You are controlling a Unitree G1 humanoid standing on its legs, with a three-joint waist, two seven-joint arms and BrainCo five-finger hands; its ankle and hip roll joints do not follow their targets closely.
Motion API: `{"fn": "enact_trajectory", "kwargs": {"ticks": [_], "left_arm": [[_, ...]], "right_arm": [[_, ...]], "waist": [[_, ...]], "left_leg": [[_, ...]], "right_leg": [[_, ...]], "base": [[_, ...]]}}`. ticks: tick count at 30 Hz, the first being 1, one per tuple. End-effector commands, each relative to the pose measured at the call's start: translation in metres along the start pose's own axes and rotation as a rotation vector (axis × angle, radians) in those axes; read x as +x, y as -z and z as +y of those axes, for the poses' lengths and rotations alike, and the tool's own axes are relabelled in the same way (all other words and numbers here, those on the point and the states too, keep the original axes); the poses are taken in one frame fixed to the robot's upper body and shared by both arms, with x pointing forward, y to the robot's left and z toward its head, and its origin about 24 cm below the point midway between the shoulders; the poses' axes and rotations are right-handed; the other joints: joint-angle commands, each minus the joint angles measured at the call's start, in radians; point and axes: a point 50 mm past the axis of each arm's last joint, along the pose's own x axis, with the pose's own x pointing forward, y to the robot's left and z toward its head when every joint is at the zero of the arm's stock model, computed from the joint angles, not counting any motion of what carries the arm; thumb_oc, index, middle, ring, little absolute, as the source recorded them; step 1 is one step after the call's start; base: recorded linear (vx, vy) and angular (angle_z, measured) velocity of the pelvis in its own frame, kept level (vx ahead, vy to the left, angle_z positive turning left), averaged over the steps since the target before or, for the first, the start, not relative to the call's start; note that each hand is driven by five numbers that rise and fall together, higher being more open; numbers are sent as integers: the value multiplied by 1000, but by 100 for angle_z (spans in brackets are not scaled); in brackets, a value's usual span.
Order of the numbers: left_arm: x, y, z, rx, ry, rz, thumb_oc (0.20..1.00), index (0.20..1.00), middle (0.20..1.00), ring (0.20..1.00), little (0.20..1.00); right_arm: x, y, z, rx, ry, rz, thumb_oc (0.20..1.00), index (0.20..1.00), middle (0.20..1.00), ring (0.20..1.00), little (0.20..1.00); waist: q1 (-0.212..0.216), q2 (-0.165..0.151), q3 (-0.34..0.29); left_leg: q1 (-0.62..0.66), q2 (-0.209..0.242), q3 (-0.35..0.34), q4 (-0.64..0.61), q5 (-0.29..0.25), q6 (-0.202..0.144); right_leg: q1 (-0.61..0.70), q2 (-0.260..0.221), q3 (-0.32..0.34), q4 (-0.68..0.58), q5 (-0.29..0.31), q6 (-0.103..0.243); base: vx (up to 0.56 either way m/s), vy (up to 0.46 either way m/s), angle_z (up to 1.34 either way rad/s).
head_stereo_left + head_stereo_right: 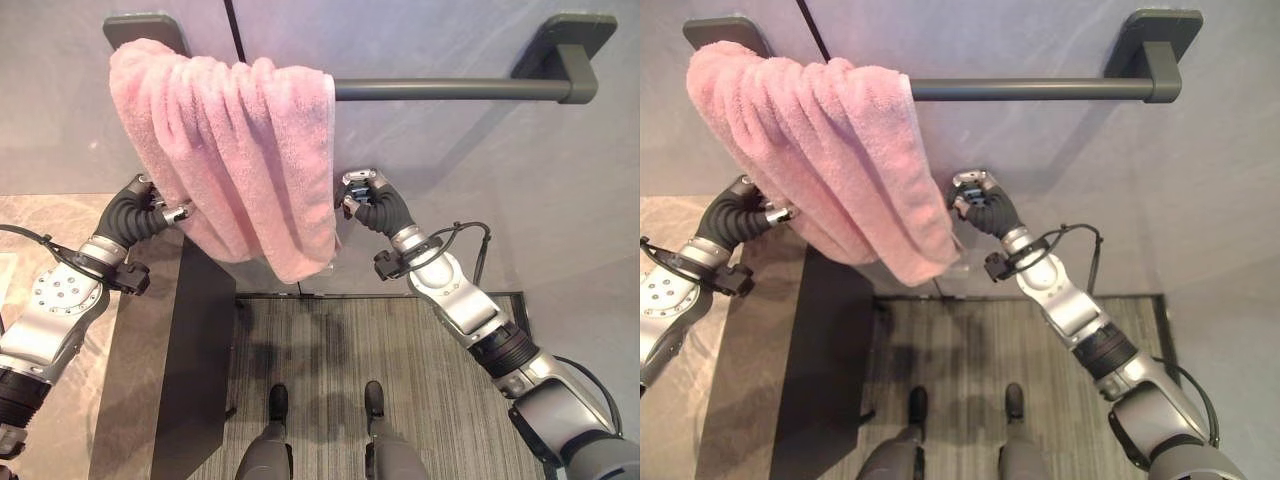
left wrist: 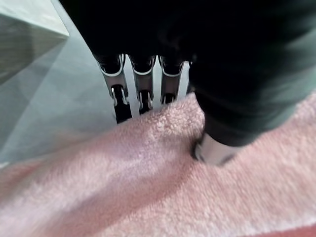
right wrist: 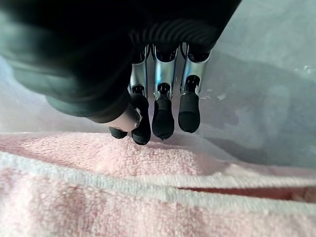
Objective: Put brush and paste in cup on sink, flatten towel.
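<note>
The left hand's fingers (image 2: 140,94) reach behind a fold of the pink towel (image 1: 235,150) with the thumb pressed into the pile on the near side, so that hand pinches the cloth at its left hanging edge. The right hand (image 1: 368,197) sits at the towel's right edge; its fingers (image 3: 163,116) are curled, tips just above the cloth, touching the pile or a shade off it, and whether any cloth is caught between them and the thumb I cannot tell.

The towel hangs bunched in thick folds over the left end of the dark rail (image 1: 450,89), most of the rail bare to the right. A beige-brown worktop (image 1: 190,340) stands below on the left.

The risk lies in the uneven hold. If the right hand draws sideways without cloth in its fingers, it slides off and the folds stay gathered. If the left hand pulls down rather than outward, the towel may slip over the rail and drop to the floor. A hard tug from both could also drag the whole bundle along the rail instead of spreading it.
</note>
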Motion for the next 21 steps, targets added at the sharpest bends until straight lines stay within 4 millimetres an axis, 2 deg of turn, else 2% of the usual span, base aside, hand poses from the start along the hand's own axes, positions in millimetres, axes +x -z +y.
{"fn": "enact_trajectory", "kwargs": {"ticks": [1,7,8,9,21], "left_arm": [[-1,-15,13,8,-24,-73,200,200,200,200,200],[-12,-16,16,14,-11,-61,200,200,200,200,200],[-13,-14,16,16,-5,-53,200,200,200,200,200],[-14,-15,16,19,-9,-54,200,200,200,200,200],[-13,-9,15,15,4,-27,200,200,200,200,200]], "right_arm": [[8,-28,9,101,-30,-146,200,200,200,200,200],[1,-32,5,160,-18,-170,200,200,200,200,200],[-2,-31,4,163,-28,-163,501,501,501,501,501],[-3,-30,4,165,-30,-161,1000,1000,1000,1000,1000],[-15,-18,7,178,-163,-77,1000,1000,1000,1000,1000]], "waist": [[2,-22,-52],[6,-22,-70],[5,-23,-74],[5,-23,-76],[3,-33,-82]], "left_leg": [[-6,3,-41,2,11,-8],[22,8,-31,2,5,-11],[25,10,-29,2,4,-12],[29,10,-29,2,3,-12],[32,7,-14,2,5,-13]], "right_leg": [[50,-93,-6,-2,36,77],[78,-91,-6,-2,25,77],[81,-92,-8,-2,23,77],[85,-92,-9,-2,21,76],[82,-95,-12,-2,28,80]], "base": [[0,0,0],[0,0,0],[0,0,0],[0,0,0],[-40,7,-2]]}}
